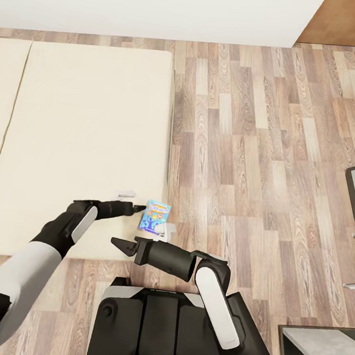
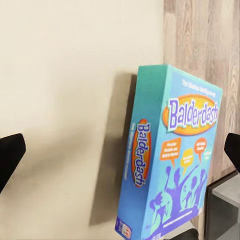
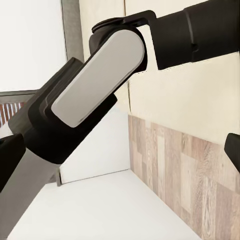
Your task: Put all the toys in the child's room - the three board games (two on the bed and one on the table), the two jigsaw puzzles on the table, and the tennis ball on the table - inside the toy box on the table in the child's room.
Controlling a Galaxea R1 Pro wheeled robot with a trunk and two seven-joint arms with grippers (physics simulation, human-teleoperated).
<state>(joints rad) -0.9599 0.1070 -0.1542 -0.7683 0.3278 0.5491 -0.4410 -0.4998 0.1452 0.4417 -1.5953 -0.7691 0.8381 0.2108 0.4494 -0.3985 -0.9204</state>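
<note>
Early days: small blue card board game (image 1: 154,217) at beige bed's (image 1: 83,132) near-right corner, left gripper (image 1: 139,208) wide open, empty, nothing boxed yet

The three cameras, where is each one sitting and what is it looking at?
Head view: up on the robot's head, looking down at the beige bed, wood floor and both dark arms.
Left wrist view: on the left arm, facing the blue Balderdash game box on top of the bed; black tool tips at the edges.
Right wrist view: on the right arm, facing the left arm and bed.
Head and left wrist views share the blue box.
</note>
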